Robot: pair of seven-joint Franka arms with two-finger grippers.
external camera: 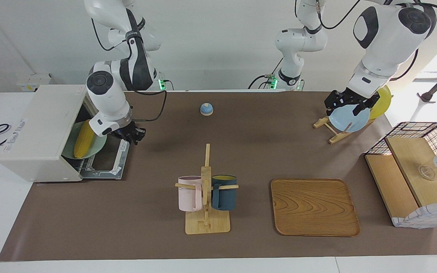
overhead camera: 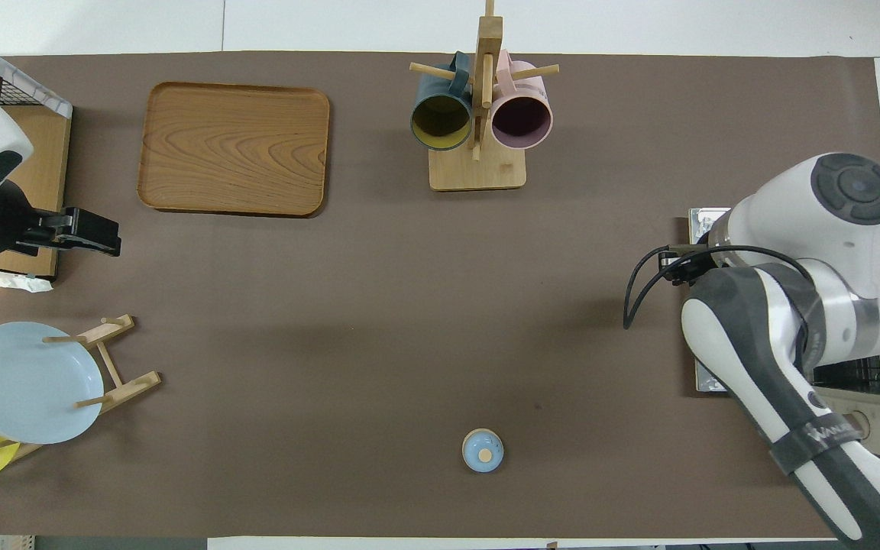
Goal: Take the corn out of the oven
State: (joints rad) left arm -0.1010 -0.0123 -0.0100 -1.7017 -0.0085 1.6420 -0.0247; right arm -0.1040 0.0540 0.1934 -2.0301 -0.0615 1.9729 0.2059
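Corn: the corn (external camera: 83, 138) lies on a pale green plate (external camera: 98, 147) in the mouth of the oven (external camera: 38, 131), partly out past the opening, above the dropped door.
Oven: cream-white box at my right arm's end of the tabletop (external camera: 157, 223); its door (external camera: 109, 161) lies folded down flat in front of it.
My right end effector: my right end effector (external camera: 130, 134) hangs over the open door's edge, beside the plate and apart from the corn; I cannot tell how far its fingers are parted, and I see nothing in them.
My left end effector: my left end effector (external camera: 349, 102) waits farther out than the blue plate (external camera: 348, 118) standing in a wooden rack (external camera: 326, 127), with a yellow plate (external camera: 381, 101) beside it; its finger spread I cannot tell either.
Middle of the tabletop: a small blue bell (external camera: 206, 109) nearer to me; a mug stand (external camera: 206, 197) with a pink mug (external camera: 189, 193) and a dark blue mug (external camera: 224, 192) farther out.
Toward my left arm's end: a wooden tray (external camera: 313, 207) and a wood-and-wire basket box (external camera: 415, 172).
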